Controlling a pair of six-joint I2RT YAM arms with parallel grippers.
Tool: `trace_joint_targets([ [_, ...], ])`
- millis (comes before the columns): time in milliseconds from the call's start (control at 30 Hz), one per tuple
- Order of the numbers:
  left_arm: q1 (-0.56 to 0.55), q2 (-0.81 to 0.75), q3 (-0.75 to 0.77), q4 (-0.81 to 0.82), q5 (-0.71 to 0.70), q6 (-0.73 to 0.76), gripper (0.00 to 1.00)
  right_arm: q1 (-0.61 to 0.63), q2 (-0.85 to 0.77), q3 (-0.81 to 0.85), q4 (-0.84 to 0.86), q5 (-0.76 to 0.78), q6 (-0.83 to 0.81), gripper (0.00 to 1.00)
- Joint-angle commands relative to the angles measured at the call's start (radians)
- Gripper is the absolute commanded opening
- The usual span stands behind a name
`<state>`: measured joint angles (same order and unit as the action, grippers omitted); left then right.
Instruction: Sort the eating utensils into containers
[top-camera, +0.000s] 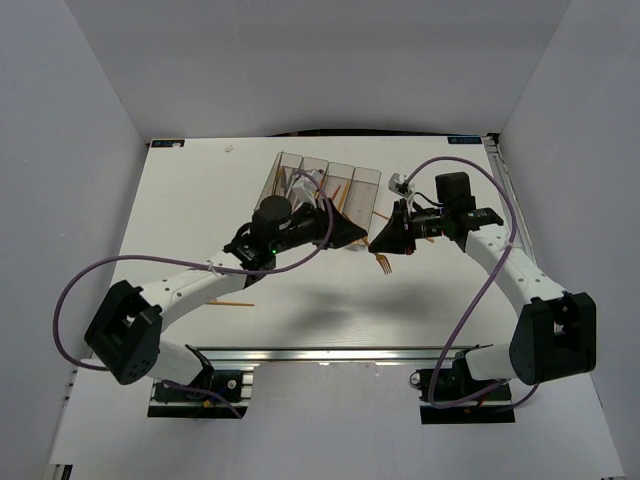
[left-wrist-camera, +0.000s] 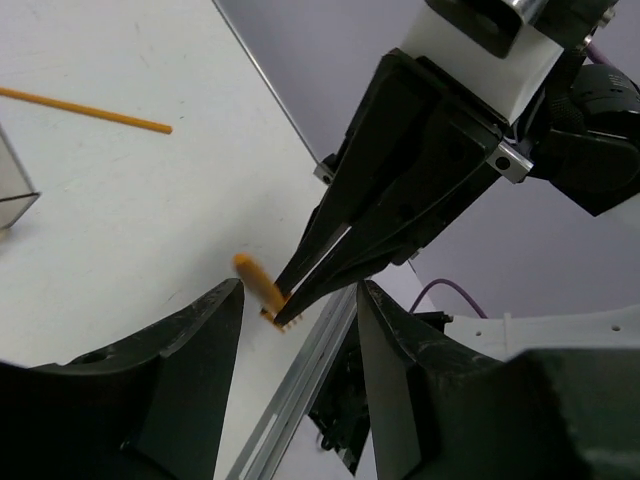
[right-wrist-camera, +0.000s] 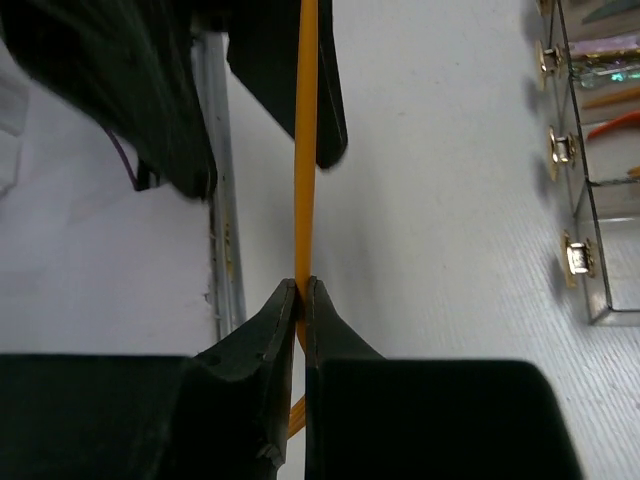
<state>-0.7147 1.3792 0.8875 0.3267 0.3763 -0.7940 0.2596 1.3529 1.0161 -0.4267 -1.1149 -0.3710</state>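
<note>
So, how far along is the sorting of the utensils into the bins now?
Done: several utensils, orange and teal, lie in the containers. In hand: the right pincer is shut on an orange utensil, with the open left pincer close to it, maybe for a handover. Left: this one, plus at least one thin orange piece on the table.

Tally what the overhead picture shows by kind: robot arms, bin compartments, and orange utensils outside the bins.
Robot arms: 2, left and right
Bin compartments: 4
Orange utensils outside the bins: 3, a fork and two thin sticks
Total: 9
</note>
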Motion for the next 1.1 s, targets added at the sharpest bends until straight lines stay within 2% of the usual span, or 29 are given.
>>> trace_joint_targets([
  [0,-0.043,0.035,0.079,0.051,-0.079,0.021,0.6,0.001,-0.012,-0.008,0.126,-0.104,0.15,0.0],
  [133,-0.058,0.093,0.117,0.049,-0.108,0.041,0.56,0.001,-0.058,-0.043,0.189,-0.146,0.187,0.0],
  [200,-0.06,0.103,0.125,0.049,-0.094,0.048,0.34,0.001,-0.089,-0.068,0.233,-0.151,0.228,0.02],
  [233,-0.061,0.109,0.131,0.049,-0.088,0.049,0.24,0.001,-0.095,-0.088,0.261,-0.146,0.237,0.06],
  [267,-0.061,0.109,0.134,0.049,-0.077,0.053,0.1,0.001,-0.101,-0.094,0.269,-0.145,0.239,0.11],
  [333,-0.061,0.098,0.136,0.043,-0.076,0.075,0.0,-0.002,-0.115,-0.108,0.273,-0.12,0.23,0.26],
  [433,-0.061,0.078,0.152,-0.017,-0.115,0.142,0.0,-0.019,-0.132,-0.123,0.278,-0.097,0.202,0.41],
  [467,-0.06,0.078,0.192,-0.099,-0.132,0.163,0.0,-0.031,-0.135,-0.135,0.285,-0.085,0.19,0.44],
  [500,-0.06,0.086,0.226,-0.162,-0.19,0.244,0.0,-0.037,-0.144,-0.14,0.287,-0.076,0.172,0.55],
  [533,-0.054,0.095,0.261,-0.27,-0.218,0.277,0.0,-0.043,-0.147,-0.145,0.286,-0.068,0.161,0.59],
  [600,-0.032,0.141,0.362,-0.366,-0.261,0.375,0.0,-0.066,-0.158,-0.148,0.264,-0.04,0.111,0.64],
  [733,0.064,0.309,0.618,-0.666,-0.322,0.507,0.0,-0.095,-0.189,-0.145,0.209,0.015,0.047,0.66],
  [833,0.119,0.48,0.832,-0.786,-0.362,0.585,0.0,-0.103,-0.224,-0.16,0.213,0.03,0.037,0.66],
  [1000,0.146,0.67,1.063,-0.844,-0.474,0.687,0.0,-0.117,-0.271,-0.182,0.227,0.056,0.037,0.64],
  [1067,0.146,0.731,1.1,-0.851,-0.493,0.708,0.0,-0.123,-0.276,-0.185,0.23,0.059,0.035,0.64],
])
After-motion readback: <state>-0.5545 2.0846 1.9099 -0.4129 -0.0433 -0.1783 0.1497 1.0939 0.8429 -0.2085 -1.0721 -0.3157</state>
